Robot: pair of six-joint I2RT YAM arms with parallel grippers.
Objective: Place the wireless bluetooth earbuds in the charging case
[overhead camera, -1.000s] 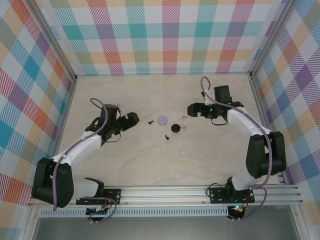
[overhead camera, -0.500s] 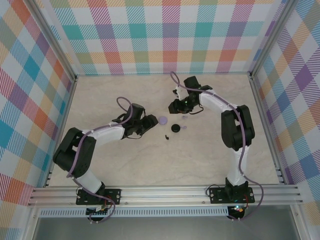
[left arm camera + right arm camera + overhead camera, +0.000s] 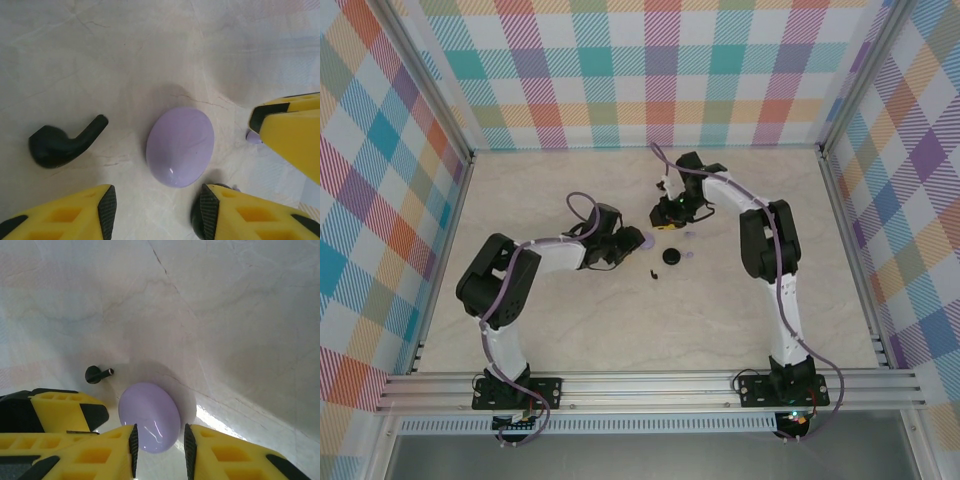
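Right claw (image 3: 160,436), jaws parted, near closed lilac case (image 3: 150,412).

— The lilac case (image 3: 180,146)?
— Smooth, glossy plastic, with a bright highlight. The black earbud (image 3: 65,142) looks duller.
— And the left gripper's fingers (image 3: 60,217)?
— Matt yellow plastic. The table (image 3: 100,60) is smooth, faintly veined like stone.
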